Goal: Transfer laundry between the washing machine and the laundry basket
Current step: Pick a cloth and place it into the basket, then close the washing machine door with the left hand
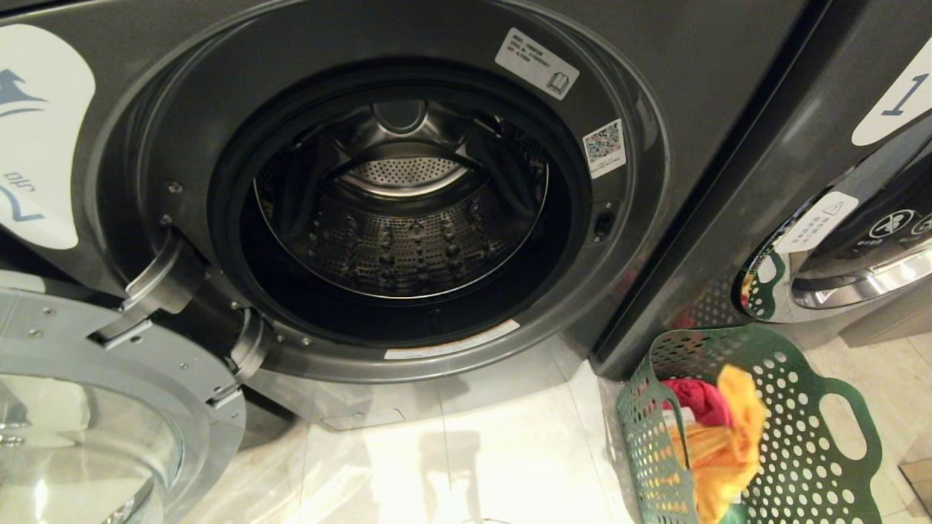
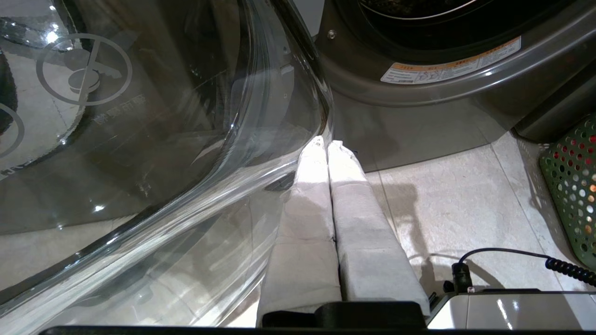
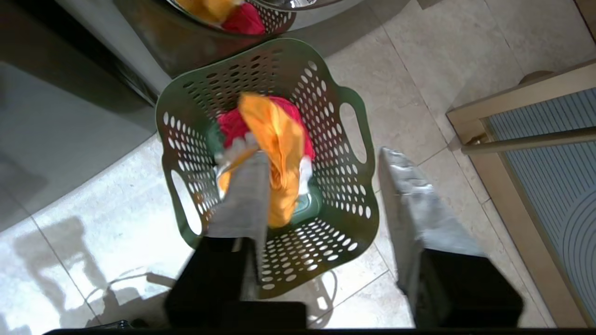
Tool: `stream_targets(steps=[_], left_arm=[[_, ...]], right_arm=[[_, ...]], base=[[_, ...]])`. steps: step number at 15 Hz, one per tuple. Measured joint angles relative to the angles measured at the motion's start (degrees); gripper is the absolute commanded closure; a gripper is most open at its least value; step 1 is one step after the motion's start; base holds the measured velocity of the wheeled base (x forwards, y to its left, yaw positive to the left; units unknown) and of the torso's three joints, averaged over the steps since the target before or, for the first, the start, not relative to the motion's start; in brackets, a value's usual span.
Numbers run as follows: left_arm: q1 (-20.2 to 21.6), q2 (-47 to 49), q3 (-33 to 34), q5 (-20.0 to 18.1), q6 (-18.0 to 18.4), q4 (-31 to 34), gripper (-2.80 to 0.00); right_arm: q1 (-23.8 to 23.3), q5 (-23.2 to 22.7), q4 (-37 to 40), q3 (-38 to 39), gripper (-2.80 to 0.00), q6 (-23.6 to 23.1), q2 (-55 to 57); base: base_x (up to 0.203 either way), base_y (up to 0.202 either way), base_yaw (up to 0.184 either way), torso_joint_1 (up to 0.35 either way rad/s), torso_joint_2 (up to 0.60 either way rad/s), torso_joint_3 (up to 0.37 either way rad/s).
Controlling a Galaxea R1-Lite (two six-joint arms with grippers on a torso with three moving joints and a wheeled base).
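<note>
Right gripper (image 3: pixel 321 186) spread wide above the laundry basket (image 1: pixel 815 437), nothing pinched; orange-yellow garment (image 1: pixel 728 444) dropping onto the red one (image 1: pixel 699 400), right of the empty washing machine (image 1: pixel 400 204). Best lifted straight up, clear of cloth. Left gripper (image 2: pixel 326 149) closed, empty, parked near the door glass (image 2: pixel 139 139).

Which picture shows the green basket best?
The right wrist view: it looks straight down into the whole laundry basket, clothes inside. The head view cuts off its lower part; the left wrist view catches only one edge.

My left end effector (image 2: pixel 326 146) has pale cloth-wrapped fingers, a black mount and coiled black cable (image 2: pixel 570 271); my right end effector (image 3: pixel 321 160) has grey-wrapped fingers on black blocks
</note>
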State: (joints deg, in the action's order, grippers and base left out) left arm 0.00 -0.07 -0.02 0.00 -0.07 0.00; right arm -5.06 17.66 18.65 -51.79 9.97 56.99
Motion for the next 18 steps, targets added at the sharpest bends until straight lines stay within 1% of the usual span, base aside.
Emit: stream_targets(steps=[3,4,9,12,14,15,18], left_arm=[[0.0,0.0,0.0,0.0,0.0,0.0,0.0],[0.0,0.0,0.0,0.0,0.0,0.0,0.0],[0.0,0.0,0.0,0.0,0.0,0.0,0.0],[0.0,0.0,0.0,0.0,0.0,0.0,0.0],[0.0,0.0,0.0,0.0,0.0,0.0,0.0],[0.0,0.0,0.0,0.0,0.0,0.0,0.0],[0.0,0.0,0.0,0.0,0.0,0.0,0.0]], right_arm=[[0.4,-0.2,0.0,-1.1,-2.8,-0.1,-0.5],[1.0,-0.4,-0.1,-1.7,0.0,0.0,-0.7],[3.8,-0.5,0.1,-2.1,0.0,-0.7,-2.7],[4.4,-1.2,-0.1,1.6,0.0,-1.1,-5.3],[4.5,-1.5,-0.7,7.2,0.0,-2.6,-8.1],[4.5,-2.0,-1.4,11.2,0.0,-3.9,-10.0],[4.5,-5.6,-6.0,25.1,0.0,-9.1,-16.4]], base=[[0.0,0.0,0.0,0.0,0.0,0.0],[0.0,0.0,0.0,0.0,0.0,0.0],[0.0,0.0,0.0,0.0,0.0,0.0],[0.0,0.0,0.0,0.0,0.0,0.0],[0.0,0.0,0.0,0.0,0.0,0.0],[0.0,0.0,0.0,0.0,0.0,0.0],[0.0,0.0,0.0,0.0,0.0,0.0]])
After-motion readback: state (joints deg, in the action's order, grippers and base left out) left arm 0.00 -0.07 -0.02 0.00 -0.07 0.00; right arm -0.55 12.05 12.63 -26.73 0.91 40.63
